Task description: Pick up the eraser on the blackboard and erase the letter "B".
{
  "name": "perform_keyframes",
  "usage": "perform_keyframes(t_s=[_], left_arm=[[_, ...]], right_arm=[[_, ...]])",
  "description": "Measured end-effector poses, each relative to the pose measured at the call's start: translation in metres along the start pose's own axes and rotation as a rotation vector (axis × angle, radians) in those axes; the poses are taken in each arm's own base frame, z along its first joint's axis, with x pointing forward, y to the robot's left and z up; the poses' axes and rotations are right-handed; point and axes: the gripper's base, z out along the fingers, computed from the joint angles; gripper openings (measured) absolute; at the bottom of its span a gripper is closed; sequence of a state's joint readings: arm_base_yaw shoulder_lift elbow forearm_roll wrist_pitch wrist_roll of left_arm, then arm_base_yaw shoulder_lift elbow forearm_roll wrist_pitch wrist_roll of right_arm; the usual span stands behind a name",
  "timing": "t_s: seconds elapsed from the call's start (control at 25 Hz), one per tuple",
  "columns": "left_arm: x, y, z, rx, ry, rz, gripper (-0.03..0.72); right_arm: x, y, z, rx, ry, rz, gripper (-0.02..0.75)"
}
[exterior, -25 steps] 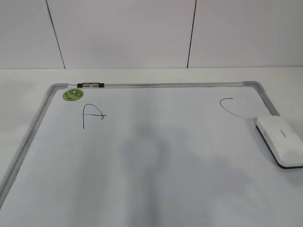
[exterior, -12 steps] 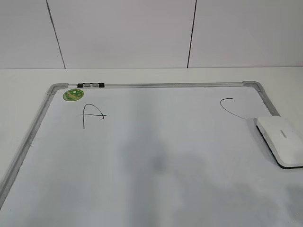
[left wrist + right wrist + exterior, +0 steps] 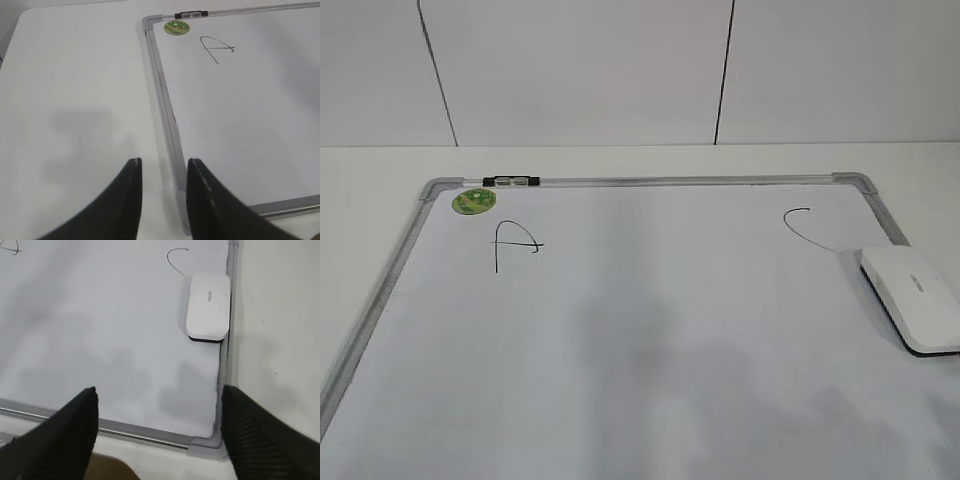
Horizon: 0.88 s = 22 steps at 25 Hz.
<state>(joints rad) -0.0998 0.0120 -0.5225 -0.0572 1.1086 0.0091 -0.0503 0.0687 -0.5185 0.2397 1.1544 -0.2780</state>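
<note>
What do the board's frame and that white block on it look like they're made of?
The frame looks like brushed silver metal with duller grey corner pieces, probably plastic. The eraser seems smooth white plastic with a soft sheen, over a dark underside that may be felt; too little of it shows to tell.

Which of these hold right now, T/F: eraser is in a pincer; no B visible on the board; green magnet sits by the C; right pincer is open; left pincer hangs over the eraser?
1. Eraser is in a pincer: false, it lies alone on the blackboard.
2. No B visible: true; only A and C.
3. Green magnet sits by C: false, by A.
4. Right pincer is open: true.
5. Left pincer hangs over the eraser: false, over the frame's left edge.
</note>
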Motion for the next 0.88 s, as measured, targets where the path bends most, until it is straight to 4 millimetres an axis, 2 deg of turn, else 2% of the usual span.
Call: perform_keyframes(t_s=[0.16,0.32,0.6,0.88], left_arm=[[0.0,0.0,0.0,0.0,0.0,0.0,0.237],[0.0,0.0,0.0,-0.002,0.0,0.001,0.237],[0.0,0.0,0.0,-0.002,0.0,0.001,0.237],[0.0,0.0,0.0,-0.002,0.0,0.001,0.237]], right_arm=[[0.005,-0.001,-0.006,0.043,-0.039,-0.028,0.588],[0.01,-0.006,-0.004,0.099,-0.012,-0.039,0.587],[0.015,-0.016,-0.007,0.223,-0.02,0.122,0.588],[0.016,-0.017,-0.007,0.231,-0.028,0.147,0.587]])
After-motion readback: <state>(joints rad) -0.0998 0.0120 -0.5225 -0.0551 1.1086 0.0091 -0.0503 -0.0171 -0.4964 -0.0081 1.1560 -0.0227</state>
